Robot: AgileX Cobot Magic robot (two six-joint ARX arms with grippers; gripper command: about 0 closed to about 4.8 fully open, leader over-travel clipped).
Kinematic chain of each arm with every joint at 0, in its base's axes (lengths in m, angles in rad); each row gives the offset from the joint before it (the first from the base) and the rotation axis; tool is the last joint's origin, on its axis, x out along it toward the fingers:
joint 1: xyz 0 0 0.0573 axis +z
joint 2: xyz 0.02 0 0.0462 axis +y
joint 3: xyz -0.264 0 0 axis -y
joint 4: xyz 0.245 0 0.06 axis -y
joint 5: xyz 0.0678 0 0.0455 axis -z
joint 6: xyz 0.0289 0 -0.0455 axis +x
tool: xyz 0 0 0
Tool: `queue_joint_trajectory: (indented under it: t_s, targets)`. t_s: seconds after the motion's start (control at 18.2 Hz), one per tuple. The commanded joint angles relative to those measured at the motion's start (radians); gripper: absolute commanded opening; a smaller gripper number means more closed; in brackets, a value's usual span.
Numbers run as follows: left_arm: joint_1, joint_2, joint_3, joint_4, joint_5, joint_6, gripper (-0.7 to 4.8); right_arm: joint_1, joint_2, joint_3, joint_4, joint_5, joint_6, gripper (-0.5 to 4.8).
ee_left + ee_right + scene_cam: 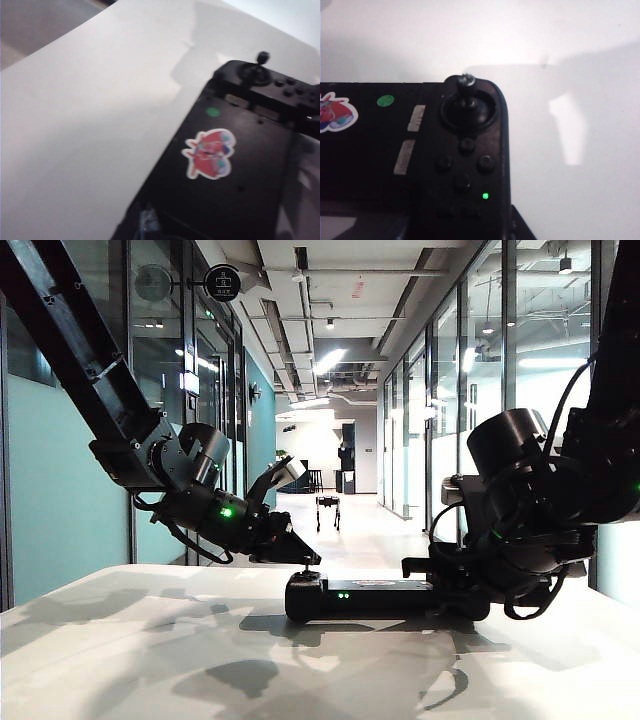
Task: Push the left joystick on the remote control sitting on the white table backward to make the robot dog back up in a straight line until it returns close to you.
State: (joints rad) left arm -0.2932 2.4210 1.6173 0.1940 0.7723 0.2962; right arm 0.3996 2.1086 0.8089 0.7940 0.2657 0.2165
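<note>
Left gripper point(300, 552): over left joystick point(309, 574), opening unclear.
Right gripper point(440, 575): at remote control point(370, 598) end, grip unclear.
Robot dog point(328, 510): far down the corridor.

Open white table point(150, 640) left of remote control point(385, 598).

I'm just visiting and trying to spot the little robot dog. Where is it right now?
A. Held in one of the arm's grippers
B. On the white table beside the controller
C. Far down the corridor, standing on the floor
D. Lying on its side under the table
C: the exterior view shows the robot dog standing small and far off on the corridor floor, beyond the remote control on the white table.
</note>
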Motion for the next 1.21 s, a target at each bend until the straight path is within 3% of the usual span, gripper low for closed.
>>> queue_joint_trajectory:
  t_s: [0.05, 0.71, 1.21]
  targets:
    - [0.001, -0.002, 0.002, -0.014, 0.026, 0.028, -0.05, 0.0, -0.003, 0.004, 0.023, 0.013, 0.009, 1.98]
    - [0.001, -0.002, 0.002, -0.005, 0.032, 0.056, -0.05, 0.0, -0.003, 0.004, 0.025, 0.053, 0.023, 1.98]
    - [-0.006, 0.011, 0.012, 0.04, -0.024, 0.055, -0.05, 0.0, -0.003, 0.004, 0.026, 0.05, 0.023, 1.98]
